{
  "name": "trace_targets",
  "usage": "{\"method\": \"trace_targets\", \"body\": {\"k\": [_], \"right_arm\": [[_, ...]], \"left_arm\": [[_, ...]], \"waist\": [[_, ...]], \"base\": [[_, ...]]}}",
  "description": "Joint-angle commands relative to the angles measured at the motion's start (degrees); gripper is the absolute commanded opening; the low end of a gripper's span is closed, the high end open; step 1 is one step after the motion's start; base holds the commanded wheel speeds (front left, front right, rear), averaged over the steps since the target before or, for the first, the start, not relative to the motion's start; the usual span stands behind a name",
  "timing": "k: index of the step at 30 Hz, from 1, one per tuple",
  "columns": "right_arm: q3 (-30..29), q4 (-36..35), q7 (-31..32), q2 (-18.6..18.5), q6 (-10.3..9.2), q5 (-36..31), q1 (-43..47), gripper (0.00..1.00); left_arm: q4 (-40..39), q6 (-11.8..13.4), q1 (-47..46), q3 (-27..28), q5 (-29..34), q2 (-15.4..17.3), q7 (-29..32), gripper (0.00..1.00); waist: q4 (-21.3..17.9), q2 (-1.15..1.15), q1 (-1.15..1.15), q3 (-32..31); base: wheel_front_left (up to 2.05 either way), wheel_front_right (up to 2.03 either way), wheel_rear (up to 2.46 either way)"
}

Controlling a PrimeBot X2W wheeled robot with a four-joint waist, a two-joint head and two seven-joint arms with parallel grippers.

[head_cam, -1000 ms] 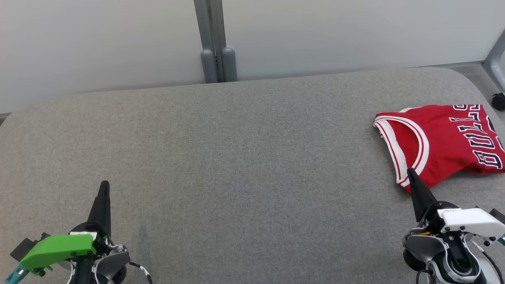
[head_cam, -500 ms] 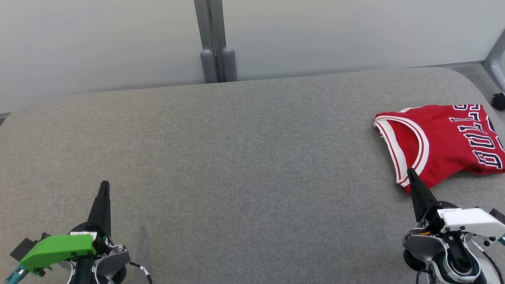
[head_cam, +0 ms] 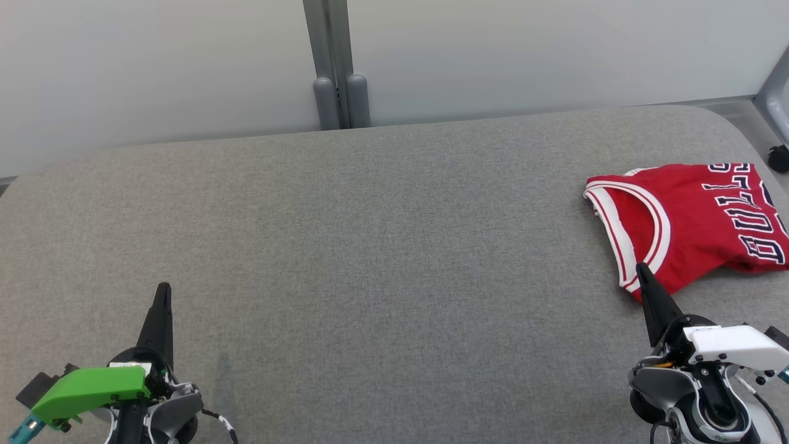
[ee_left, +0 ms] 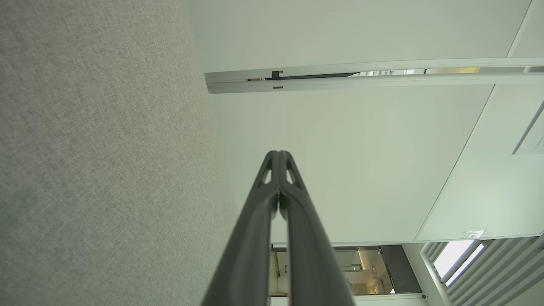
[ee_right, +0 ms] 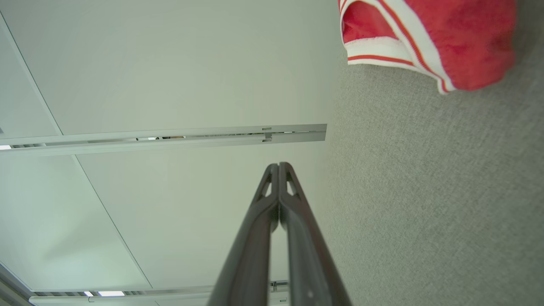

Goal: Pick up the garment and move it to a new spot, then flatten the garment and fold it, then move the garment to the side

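The garment is a red jersey with white trim and dark lettering, lying folded at the far right of the grey padded table. Its trimmed edge also shows at the top of the right wrist view. My right gripper is shut with nothing in it, its tip overlapping the jersey's near corner in the head view; the wrist view shows grey table between them. My left gripper is shut and holds nothing at the lower left, far from the jersey. Both pairs of fingers press together.
Pale wall panels with a grey post stand behind the table's far edge. A small dark object sits off the table's right side. The jersey lies close to the table's right edge.
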Motion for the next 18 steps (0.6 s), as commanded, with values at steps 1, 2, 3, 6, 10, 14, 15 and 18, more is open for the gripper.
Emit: {"method": "trace_targets", "body": {"k": [1, 2, 3, 6, 10, 14, 15, 18], "right_arm": [[-0.1, -0.3, 0.2, 0.0, 0.02, 0.4, 0.5, 0.00], [-0.1, -0.3, 0.2, 0.0, 0.02, 0.4, 0.5, 0.00], [-0.1, -0.3, 0.2, 0.0, 0.02, 0.4, 0.5, 0.00], [-0.1, -0.3, 0.2, 0.0, 0.02, 0.4, 0.5, 0.00], [-0.1, -0.3, 0.2, 0.0, 0.02, 0.4, 0.5, 0.00], [-0.1, -0.3, 0.2, 0.0, 0.02, 0.4, 0.5, 0.00], [-0.1, -0.3, 0.2, 0.0, 0.02, 0.4, 0.5, 0.00], [-0.1, -0.3, 0.2, 0.0, 0.02, 0.4, 0.5, 0.00]], "left_arm": [[-0.1, -0.4, -0.6, 0.1, 0.0, 0.0, 0.2, 0.00], [-0.1, -0.4, -0.6, 0.1, 0.0, 0.0, 0.2, 0.00], [-0.1, -0.4, -0.6, 0.1, 0.0, 0.0, 0.2, 0.00], [-0.1, -0.4, -0.6, 0.1, 0.0, 0.0, 0.2, 0.00], [-0.1, -0.3, -0.6, 0.1, 0.0, 0.0, 0.2, 0.00], [-0.1, -0.3, -0.6, 0.1, 0.0, 0.0, 0.2, 0.00], [-0.1, -0.3, -0.6, 0.1, 0.0, 0.0, 0.2, 0.00], [-0.1, -0.3, -0.6, 0.1, 0.0, 0.0, 0.2, 0.00]], "waist": [[0.0, 0.00, 0.00, 0.0], [0.0, 0.00, 0.00, 0.0], [0.0, 0.00, 0.00, 0.0], [0.0, 0.00, 0.00, 0.0], [0.0, 0.00, 0.00, 0.0], [0.0, 0.00, 0.00, 0.0], [0.0, 0.00, 0.00, 0.0], [0.0, 0.00, 0.00, 0.0]], "base": [[0.00, 0.00, 0.00], [0.00, 0.00, 0.00], [0.00, 0.00, 0.00], [0.00, 0.00, 0.00], [0.00, 0.00, 0.00], [0.00, 0.00, 0.00], [0.00, 0.00, 0.00], [0.00, 0.00, 0.00]]}}
